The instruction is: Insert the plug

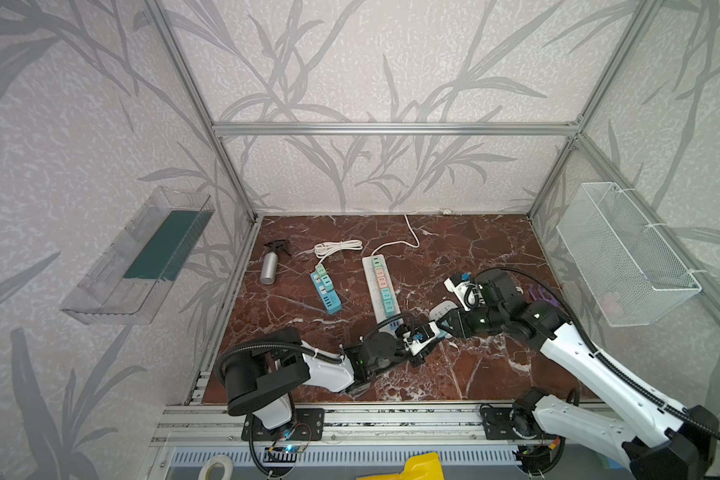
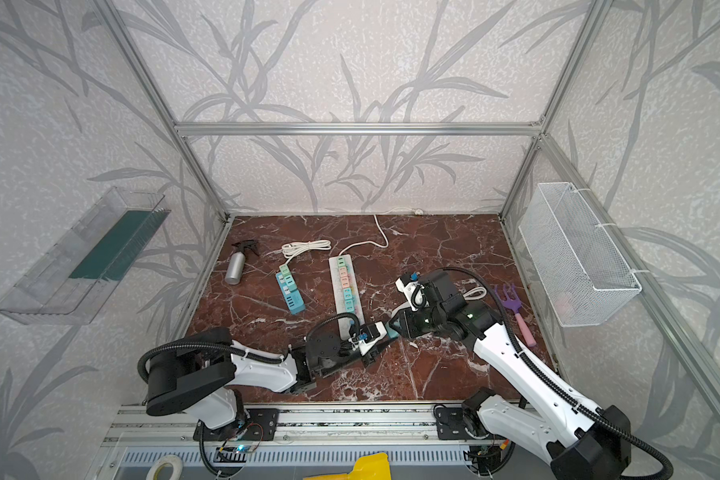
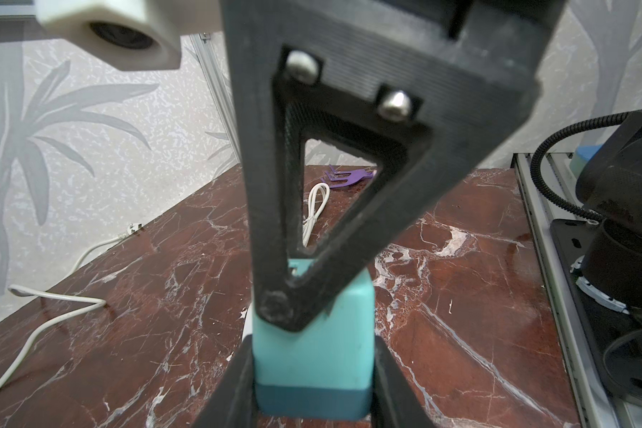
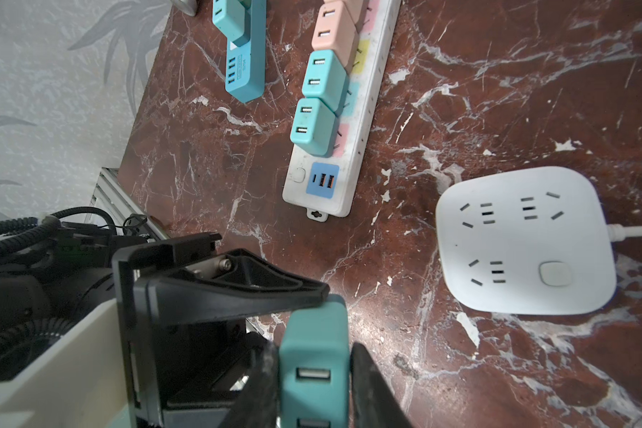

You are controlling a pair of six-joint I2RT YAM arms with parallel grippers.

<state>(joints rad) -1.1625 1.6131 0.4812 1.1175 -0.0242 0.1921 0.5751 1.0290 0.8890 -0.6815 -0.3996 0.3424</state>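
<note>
While the jaws of our left gripper (image 3: 313, 352) pinch the teal boxy plastic charger plug (image 4: 313, 326), low centre in both top views, our right gripper (image 4: 312, 355) clamps it too; we have yet to seat it in the white rounded-square socket block (image 4: 523, 241) rightward.
</note>
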